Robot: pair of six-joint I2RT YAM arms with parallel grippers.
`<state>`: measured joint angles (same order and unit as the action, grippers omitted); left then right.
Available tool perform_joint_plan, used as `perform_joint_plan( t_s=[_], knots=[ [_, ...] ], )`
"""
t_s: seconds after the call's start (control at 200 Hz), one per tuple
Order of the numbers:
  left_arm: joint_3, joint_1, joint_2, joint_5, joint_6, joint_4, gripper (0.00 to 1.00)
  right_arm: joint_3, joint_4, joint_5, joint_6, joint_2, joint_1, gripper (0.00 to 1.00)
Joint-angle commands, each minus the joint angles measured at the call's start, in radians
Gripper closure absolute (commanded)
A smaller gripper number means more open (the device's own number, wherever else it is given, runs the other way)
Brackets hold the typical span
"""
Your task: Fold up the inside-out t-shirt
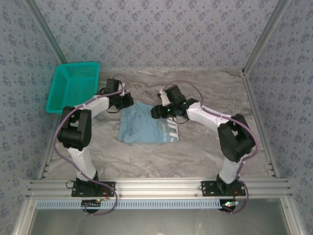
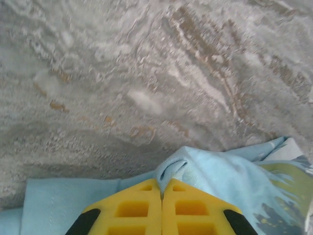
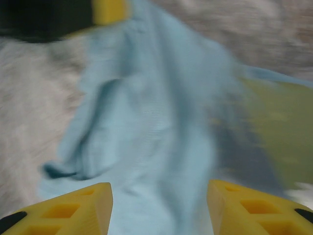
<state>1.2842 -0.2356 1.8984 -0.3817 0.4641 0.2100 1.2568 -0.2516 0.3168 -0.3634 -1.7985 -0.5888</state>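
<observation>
t-shirt (image 3: 156,127) blurred, print (image 2: 289,193) cut off

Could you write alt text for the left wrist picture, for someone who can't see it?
The left gripper, its yellow fingers shut together, pinches a fold of the light blue t-shirt. A grey marbled table stretches beyond.

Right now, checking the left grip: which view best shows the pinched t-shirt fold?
Left wrist: the left gripper, shut, pinches the t-shirt fold close up. Top external shows the t-shirt small; right wrist shows it blurred.

Marbled grey table (image 1: 205,152): t-shirt (image 1: 142,127) mid-table, teal basket (image 1: 73,88) far-left corner.
</observation>
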Motion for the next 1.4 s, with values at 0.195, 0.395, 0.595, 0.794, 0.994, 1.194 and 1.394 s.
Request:
perform_joint_plan(
  t_s=[0.195,0.395,0.595,0.794,0.994,1.194,1.394],
  knots=[
    [0.194,0.004,0.116,0.168,-0.052,0.103,0.73,-0.004,-0.089,-0.073,-0.071,-0.166,0.029,0.53],
    [0.161,0.004,-0.001,0.265,-0.095,0.116,0.43,-0.045,-0.073,-0.058,0.026,-0.027,0.026,0.45],
    [-0.089,-0.052,-0.274,0.244,-0.026,0.097,0.34,0.018,-0.019,-0.012,0.101,-0.061,0.040,0.41],
    [-0.341,-0.168,-0.479,0.163,0.085,0.107,0.35,0.160,-0.083,0.006,0.161,-0.217,0.077,0.44],
    [-0.427,-0.235,-0.437,0.128,0.143,0.074,0.36,0.192,-0.207,-0.040,0.133,-0.272,0.135,0.49],
    [-0.349,-0.241,-0.393,0.103,0.113,0.078,0.37,-0.029,-0.294,-0.094,0.030,-0.136,0.169,0.55],
    [-0.283,-0.251,-0.424,0.053,0.055,0.104,0.36,-0.371,-0.178,-0.051,-0.194,0.153,0.068,0.54]
  ],
)
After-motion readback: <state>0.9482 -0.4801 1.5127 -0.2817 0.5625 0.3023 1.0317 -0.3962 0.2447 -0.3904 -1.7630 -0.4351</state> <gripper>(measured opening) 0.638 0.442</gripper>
